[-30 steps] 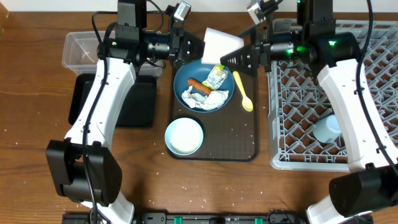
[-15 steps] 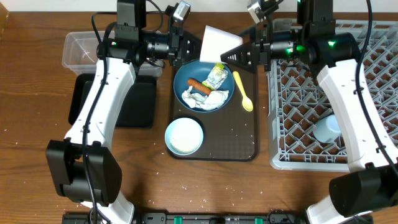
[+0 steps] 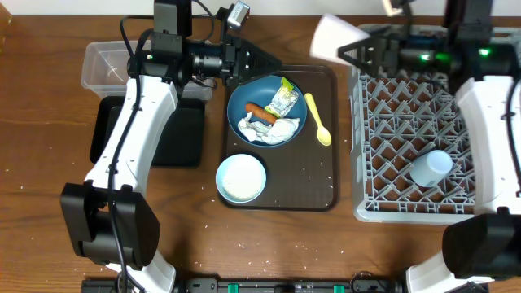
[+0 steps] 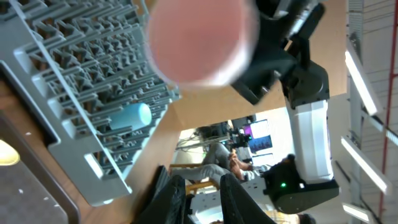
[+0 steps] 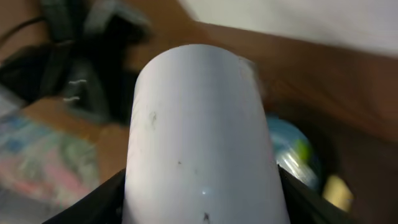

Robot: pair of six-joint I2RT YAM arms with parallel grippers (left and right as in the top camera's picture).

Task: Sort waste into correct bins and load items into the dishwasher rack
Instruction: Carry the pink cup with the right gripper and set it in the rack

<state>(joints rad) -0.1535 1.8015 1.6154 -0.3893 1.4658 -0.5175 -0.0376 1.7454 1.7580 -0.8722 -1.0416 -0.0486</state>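
Observation:
My right gripper (image 3: 343, 45) is shut on the small pink cup (image 3: 332, 34), held on its side in the air at the far-left corner of the grey dishwasher rack (image 3: 391, 122). In the right wrist view the cup (image 5: 199, 124) fills the frame between the black fingers (image 5: 102, 202). My left gripper (image 3: 273, 63) hovers past the dark-blue dish (image 3: 232, 106), slightly open and empty; its fingers (image 4: 171, 193) show a gap. The dish holds the sausage (image 3: 260, 111), tissue (image 3: 270, 130) and wrapper (image 3: 283, 99). The yellow spoon (image 3: 317, 120) and white bowl (image 3: 241, 178) sit on the brown tray (image 3: 301, 183).
A light-blue cup (image 3: 430, 168) lies in the rack's near left part. The clear tub (image 3: 104, 65) and the black tray (image 3: 183, 138) are at the left, partly under my left arm. Rice grains dot the table near the front edge.
The pink cup has passed from between both grippers to the right one alone, which has carried it right toward the rack. The left gripper's jaws have parted a little.

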